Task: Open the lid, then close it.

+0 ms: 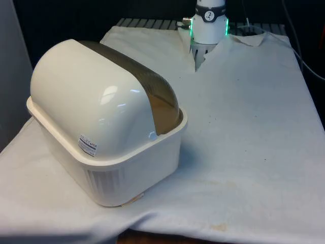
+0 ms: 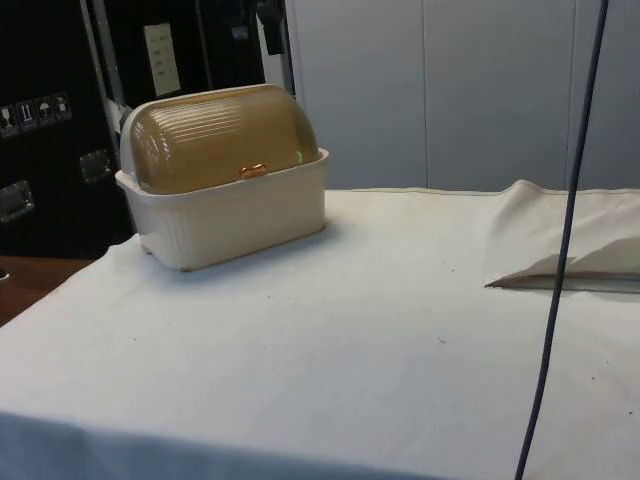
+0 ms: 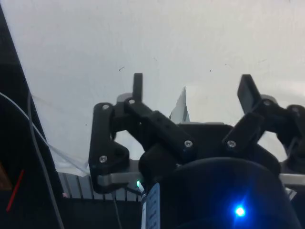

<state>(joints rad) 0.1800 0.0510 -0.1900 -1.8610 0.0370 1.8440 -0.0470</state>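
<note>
A cream bread box (image 1: 109, 168) stands on the front view's left, its rounded back towards that camera. In the side view the bread box (image 2: 235, 215) faces forward with its ribbed amber roll lid (image 2: 215, 135) down and shut, a small orange handle (image 2: 254, 171) at the lid's lower edge. My gripper (image 3: 193, 86) hangs high above the white cloth, far from the box, with its black fingers (image 3: 137, 87) wide apart and nothing between them.
The white cloth (image 1: 244, 132) covers the table, with a raised fold (image 2: 560, 245) near the robot's base (image 1: 209, 25). A dark cable (image 2: 560, 260) hangs down across the side view's right.
</note>
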